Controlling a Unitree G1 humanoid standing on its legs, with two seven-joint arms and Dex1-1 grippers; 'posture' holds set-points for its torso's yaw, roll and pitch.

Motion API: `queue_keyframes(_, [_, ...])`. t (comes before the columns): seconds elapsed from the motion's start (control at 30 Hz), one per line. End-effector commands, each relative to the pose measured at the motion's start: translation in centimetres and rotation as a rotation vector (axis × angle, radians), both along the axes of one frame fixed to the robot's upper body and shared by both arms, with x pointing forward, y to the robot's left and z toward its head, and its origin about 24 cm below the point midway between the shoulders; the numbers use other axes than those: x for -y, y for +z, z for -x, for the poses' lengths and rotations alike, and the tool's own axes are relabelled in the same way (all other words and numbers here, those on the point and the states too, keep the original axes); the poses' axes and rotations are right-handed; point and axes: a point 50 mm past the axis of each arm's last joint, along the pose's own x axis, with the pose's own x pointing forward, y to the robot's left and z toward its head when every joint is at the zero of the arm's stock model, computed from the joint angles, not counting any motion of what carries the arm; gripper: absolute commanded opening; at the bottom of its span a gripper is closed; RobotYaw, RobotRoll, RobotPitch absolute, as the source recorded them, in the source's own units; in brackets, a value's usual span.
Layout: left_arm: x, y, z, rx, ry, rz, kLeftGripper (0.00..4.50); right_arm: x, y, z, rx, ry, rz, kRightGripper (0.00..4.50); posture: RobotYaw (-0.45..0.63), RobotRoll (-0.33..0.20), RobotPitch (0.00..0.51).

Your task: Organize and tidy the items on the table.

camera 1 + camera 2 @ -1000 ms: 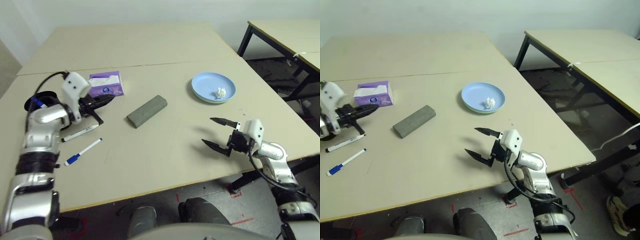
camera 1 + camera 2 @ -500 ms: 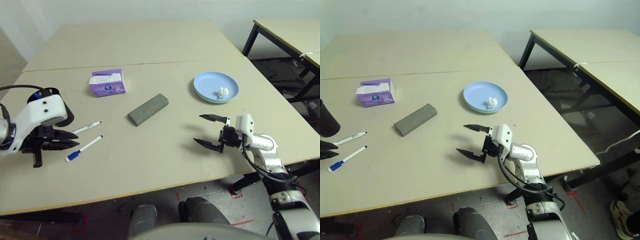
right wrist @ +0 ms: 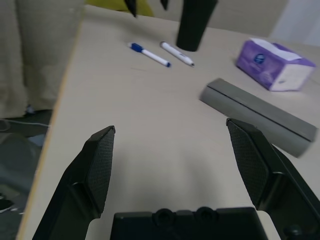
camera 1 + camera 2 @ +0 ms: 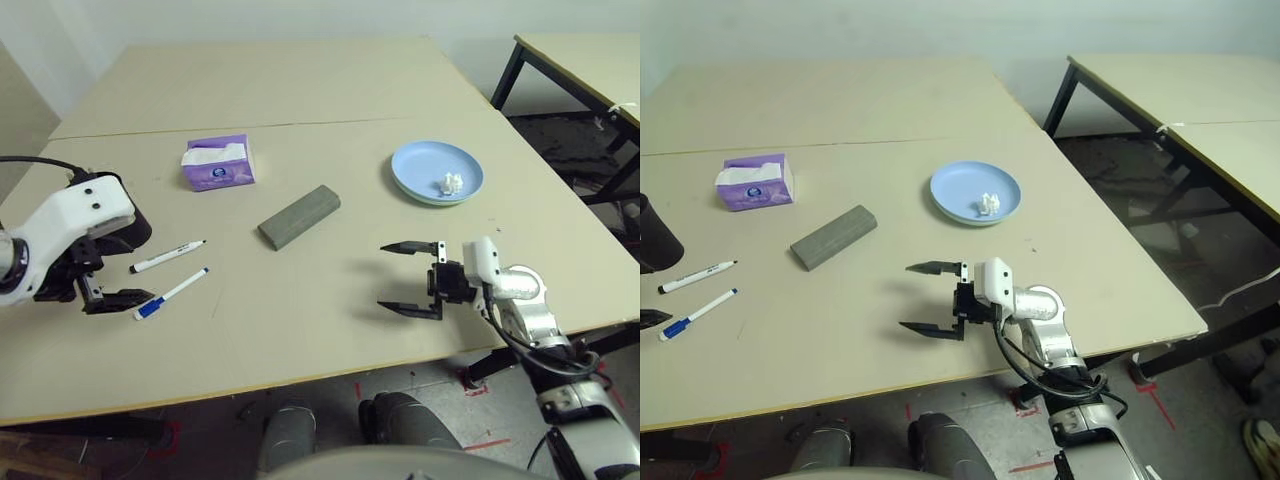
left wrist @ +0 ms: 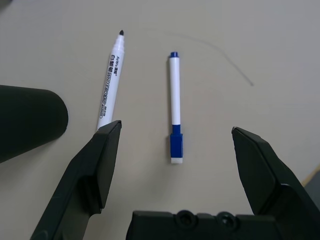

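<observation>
Now the left pincer [image 5: 175,150] hung spread and empty over the blue-capped marker [image 5: 174,107] on the counter [image 4: 300,320], a light, stiff, slick barrel best pinched mid-length, while the right pincer [image 4: 410,277] also gaped empty.

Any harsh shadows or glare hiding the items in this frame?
Left eye view: even, soft light, with only faint shadows under the grey glasses case and the right gripper, and no glare on the table. Left wrist view: the blue-cap marker and the black-cap marker cast thin shadows, while the black cup is a featureless dark mass. Right wrist view: the purple tissue box is evenly lit.
</observation>
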Motion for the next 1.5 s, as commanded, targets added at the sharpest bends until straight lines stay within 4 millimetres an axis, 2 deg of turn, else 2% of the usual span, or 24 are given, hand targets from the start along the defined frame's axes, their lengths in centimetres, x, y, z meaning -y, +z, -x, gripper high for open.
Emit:
queue_keyframes(0.03, [-0.2, -0.7, -0.1, -0.028, 0.033, -0.039, 4.48, 0.0, 0.2, 0.0, -0.048, 0.035, 0.008, 4.5, 0.03, 0.0, 0.111])
queue_keyframes(0.33, [-0.2, -0.9, -0.5, -0.041, 0.031, -0.052, 4.48, -0.3, 1.0, -1.2, -0.232, 0.032, 0.011, 4.5, 0.04, 0.0, 0.109])
queue_keyframes(0.53, [-0.4, -1.2, -0.1, -0.061, 0.036, -0.067, 4.48, -0.1, 0.6, -1.0, -0.297, 0.074, 0.058, 4.5, 0.05, 0.0, 0.107])
queue_keyframes(0.97, [-0.7, -1.9, -0.2, -0.081, 0.049, -0.116, 4.48, 0.3, -0.2, -0.4, -0.283, 0.12, 0.112, 4.5, 0.05, 0.0, 0.097])
queue_keyframes(1.23, [-0.2, -3.0, -2.3, -0.035, 0.065, -0.115, 4.48, -0.1, 0.0, -0.1, -0.29, 0.105, 0.097, 4.5, 0.04, 0.0, 0.098])
queue_keyframes(1.5, [0.1, -4.6, -3.2, -0.108, 0.065, -0.123, 4.48, -0.2, 0.3, 0.0, -0.285, 0.1, 0.1, 4.5, 0.03, 0.0, 0.094])
